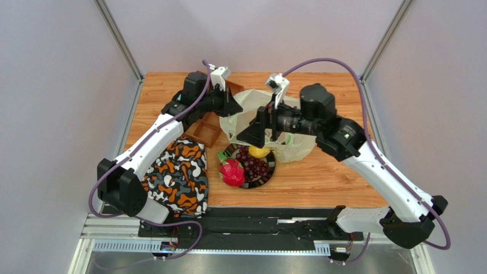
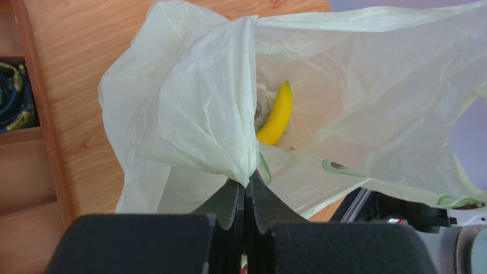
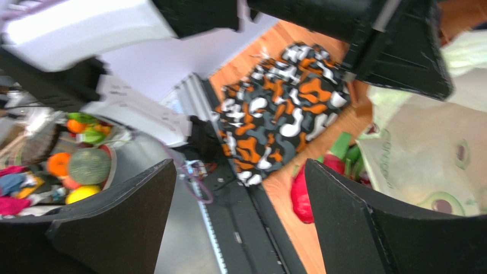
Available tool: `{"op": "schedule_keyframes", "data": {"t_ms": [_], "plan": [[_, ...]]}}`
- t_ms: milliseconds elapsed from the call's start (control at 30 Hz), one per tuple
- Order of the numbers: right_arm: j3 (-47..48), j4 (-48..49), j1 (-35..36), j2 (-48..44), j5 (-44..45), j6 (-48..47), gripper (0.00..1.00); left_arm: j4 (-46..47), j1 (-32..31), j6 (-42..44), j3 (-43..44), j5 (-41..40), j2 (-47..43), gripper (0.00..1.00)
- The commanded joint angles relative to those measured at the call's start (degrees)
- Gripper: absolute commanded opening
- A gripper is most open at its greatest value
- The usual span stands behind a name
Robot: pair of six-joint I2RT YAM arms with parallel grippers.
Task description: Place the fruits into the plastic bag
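Left claw [image 2: 246,191] pinched shut on plastic bag [image 2: 188,108] rim, mouth held open; banana [image 2: 277,117] inside. Right claw [image 3: 240,171] wide, empty, over plate [image 1: 264,181] with grape bunch [image 1: 255,166], round yellow fruit [image 1: 259,152], dragon fruit [image 1: 232,172]. Next, likely: descend, grip one, carry to bag.

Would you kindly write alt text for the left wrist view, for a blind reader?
The left gripper, shut, pinches the rim of a pale green plastic bag, holding it open. A yellow banana lies inside, over a wooden table.
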Motion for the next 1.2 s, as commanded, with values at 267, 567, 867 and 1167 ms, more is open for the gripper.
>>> {"op": "schedule_keyframes", "data": {"t_ms": [267, 567, 867, 1167], "plan": [[-8.7, -0.5, 14.3, 12.0, 24.6, -5.2, 0.92, -7.6, 0.2, 7.0, 1.2, -3.0, -3.3, 0.00], [-12.2, -3.7, 16.4, 21.3, 35.5, -4.8, 1.00, -6.6, 0.2, 6.8, 0.5, -2.8, -2.7, 0.00], [-17.7, -3.5, 11.3, 17.9, 34.7, -3.2, 0.97, -6.5, 0.2, 6.8, 0.2, -3.5, -3.0, 0.00], [-25.2, -2.2, 6.6, 14.0, 33.2, -3.4, 0.82, -6.1, 0.2, 6.6, 0.2, -3.3, -2.7, 0.00]]}}
